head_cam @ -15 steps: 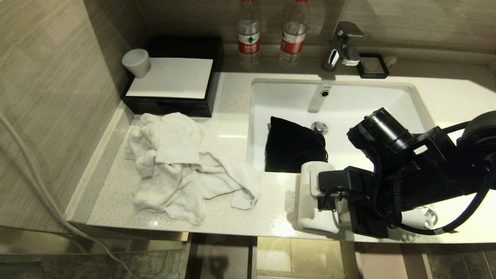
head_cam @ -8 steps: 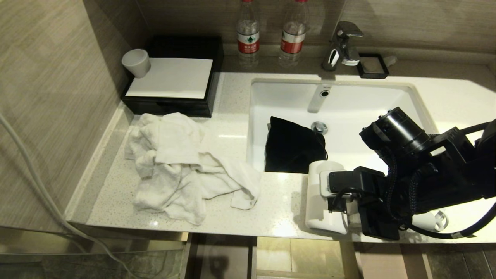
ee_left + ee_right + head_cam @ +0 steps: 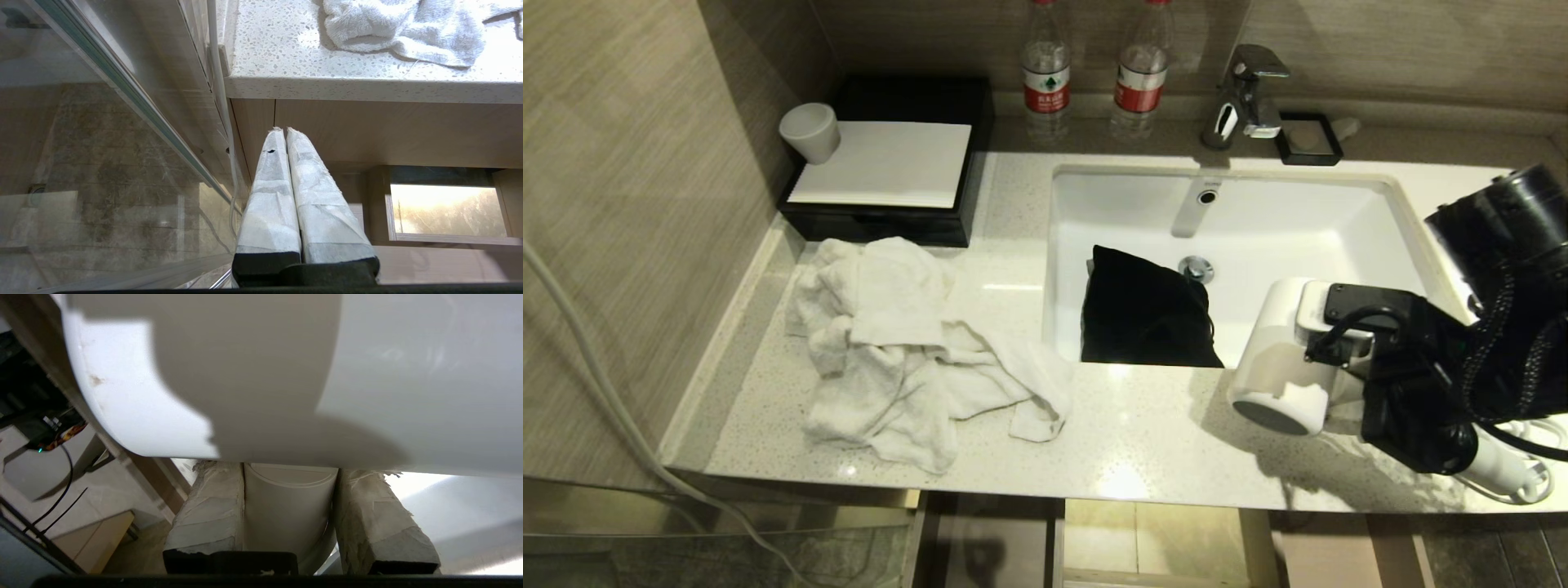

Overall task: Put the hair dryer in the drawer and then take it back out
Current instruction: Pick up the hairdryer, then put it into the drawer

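hair dryer point(image 3: 1278, 371) handle between right gripper point(image 3: 290, 506) fingers, seemingly lifted

A crumpled towel point(image 3: 915, 351) blocks the counter's point(image 3: 1127, 441) front-left part; the front edge between towel and hair dryer point(image 3: 1286, 371) lies bare.

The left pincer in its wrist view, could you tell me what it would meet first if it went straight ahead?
Probably the beige wood-grain vanity panel under the speckled counter edge; the shut left pincer points at it, though depth is unclear.
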Tool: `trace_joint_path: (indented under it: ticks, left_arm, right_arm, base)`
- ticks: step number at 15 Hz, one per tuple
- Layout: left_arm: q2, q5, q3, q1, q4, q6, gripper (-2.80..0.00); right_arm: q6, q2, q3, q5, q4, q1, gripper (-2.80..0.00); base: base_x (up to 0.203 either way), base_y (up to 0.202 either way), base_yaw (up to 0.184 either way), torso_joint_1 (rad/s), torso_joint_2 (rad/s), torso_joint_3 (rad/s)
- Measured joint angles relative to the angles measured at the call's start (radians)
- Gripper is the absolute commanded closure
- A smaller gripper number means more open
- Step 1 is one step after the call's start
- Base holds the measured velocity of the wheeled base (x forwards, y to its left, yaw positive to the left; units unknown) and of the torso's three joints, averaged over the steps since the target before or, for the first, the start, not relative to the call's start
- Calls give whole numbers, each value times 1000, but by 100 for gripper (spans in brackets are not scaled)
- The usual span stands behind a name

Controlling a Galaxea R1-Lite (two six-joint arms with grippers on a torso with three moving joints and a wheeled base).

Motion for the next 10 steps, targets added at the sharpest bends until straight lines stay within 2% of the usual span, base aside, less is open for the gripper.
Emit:
trace_joint_path:
  ticks: [5,10]
  left_arm:
    - [0,0,0,0,0,0,0]
    - [0,0,0,0,0,0,0]
  right_arm:
    - [2,-130,45,-1,9,-98,0]
    - [2,-245,108,0,2,-189,0]
  base:
    - [0,0,0,-18,14,0]
    - [0,0,0,-321,274,-34]
